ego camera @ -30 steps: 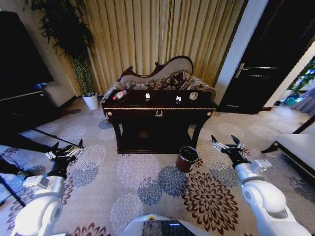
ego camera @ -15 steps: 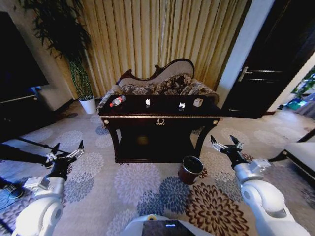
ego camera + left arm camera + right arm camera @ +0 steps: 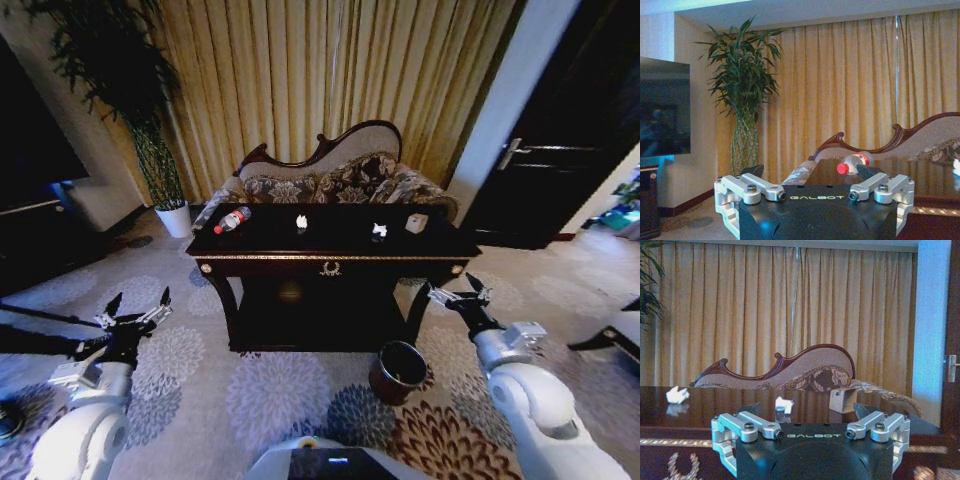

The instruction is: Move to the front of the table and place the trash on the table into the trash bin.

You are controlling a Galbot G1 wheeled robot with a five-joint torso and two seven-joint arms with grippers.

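Note:
The dark glossy table (image 3: 330,262) stands ahead of me, in front of the curtain. On its top lie a clear bottle with a red cap (image 3: 231,220) at the left, two white crumpled scraps (image 3: 301,223) (image 3: 379,232) in the middle, and a small pale packet (image 3: 416,223) at the right. The reddish-brown trash bin (image 3: 399,372) sits on the carpet by the table's right leg. My left gripper (image 3: 133,309) hovers open, low at the left, short of the table. My right gripper (image 3: 460,292) hangs open beside the table's right front corner. The bottle (image 3: 852,163) and the scraps (image 3: 784,403) (image 3: 677,395) also show in the wrist views.
An ornate sofa (image 3: 335,175) stands right behind the table. A tall plant in a white pot (image 3: 178,217) is at the back left beside a dark TV cabinet (image 3: 30,225). A dark door (image 3: 560,150) is at the right. Patterned carpet lies open before the table.
The whole view has shifted: the table, sofa and bin now look larger and nearer, so the camera has moved toward the table. Both grippers keep their open pose.

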